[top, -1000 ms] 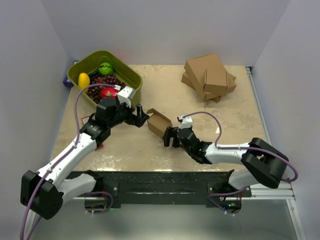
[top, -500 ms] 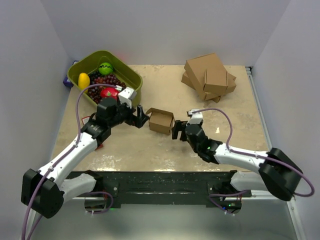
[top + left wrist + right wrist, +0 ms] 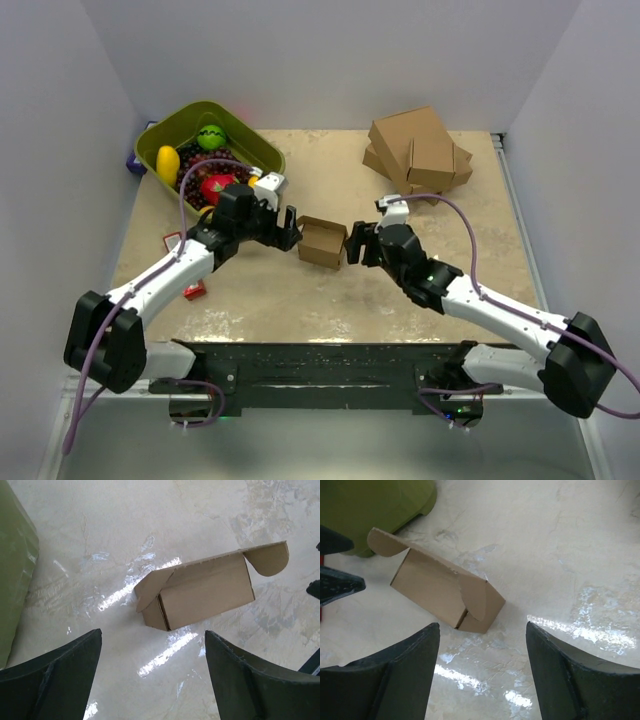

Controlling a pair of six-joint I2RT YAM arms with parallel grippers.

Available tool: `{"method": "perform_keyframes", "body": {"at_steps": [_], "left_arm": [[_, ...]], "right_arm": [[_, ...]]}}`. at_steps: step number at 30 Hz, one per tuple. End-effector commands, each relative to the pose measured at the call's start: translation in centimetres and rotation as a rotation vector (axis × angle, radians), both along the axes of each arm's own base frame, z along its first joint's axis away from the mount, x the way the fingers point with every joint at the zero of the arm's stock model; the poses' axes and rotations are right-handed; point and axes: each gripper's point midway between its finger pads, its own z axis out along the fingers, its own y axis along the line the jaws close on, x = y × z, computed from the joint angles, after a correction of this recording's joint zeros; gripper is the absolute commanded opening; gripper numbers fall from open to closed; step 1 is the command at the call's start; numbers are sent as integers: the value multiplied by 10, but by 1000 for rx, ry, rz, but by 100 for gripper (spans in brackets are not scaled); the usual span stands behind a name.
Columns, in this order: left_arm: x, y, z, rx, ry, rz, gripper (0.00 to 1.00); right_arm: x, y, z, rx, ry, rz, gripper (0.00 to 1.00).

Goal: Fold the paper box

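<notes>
Brown kraft panels now lie squarer than a second ago. The paper box [image 3: 322, 242] was skewed with one corner raised, and it has settled flat on the surface [image 3: 300, 300], its long side facing the arms' bases.

The bigger change is the right arm. It was below the box on the near side and has swung round to the box's right end, so the right gripper [image 3: 358, 244] sits just beside that end. The left gripper [image 3: 287, 228] has crept a little closer to the opposite end. The box is now bracketed between the two, near the middle of the surface, with the green tub [image 3: 375, 505] of fruit behind-left and the stack of larger cartons [image 3: 415, 150] well apart at the back right.

Both wrist views show the jaws standing apart with nothing between them. The box lies beyond the fingertips in each, so neither gripper holds it. Whether either tip touches the cardboard cannot be told from above.

The body looks already squared up, but a rounded tuck flap [image 3: 270, 560] juts out from the right end and another flap [image 3: 150, 587] stands loose at the left end. My reading is that the arms have lined up on the two ends to press those flaps in, so the fold seems well along but not closed. With no grip on it, the light box may slide if one side pushes first.
</notes>
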Motion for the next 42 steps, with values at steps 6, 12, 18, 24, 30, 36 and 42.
{"method": "perform_keyframes", "body": {"at_steps": [6,12,18,24,30,36,42], "left_arm": [[29,-11,6,5,-37,-5,84],[35,-23,-4,5,-12,-32,79],[37,-27,-8,-3,-9,-41,71],[37,-33,-14,-21,10,-57,60],[34,-36,-14,-39,13,-73,52],[30,-41,-16,-48,24,-92,39],[23,-47,-23,-35,38,-114,33]], "right_arm": [[9,26,3,-18,53,65,64],[13,25,0,-19,62,39,55],[18,24,4,-33,45,22,48],[25,26,1,-62,43,16,40],[30,28,-6,-89,68,5,29],[31,30,-6,-87,86,-8,17],[35,33,-2,-76,103,-31,9]]}}
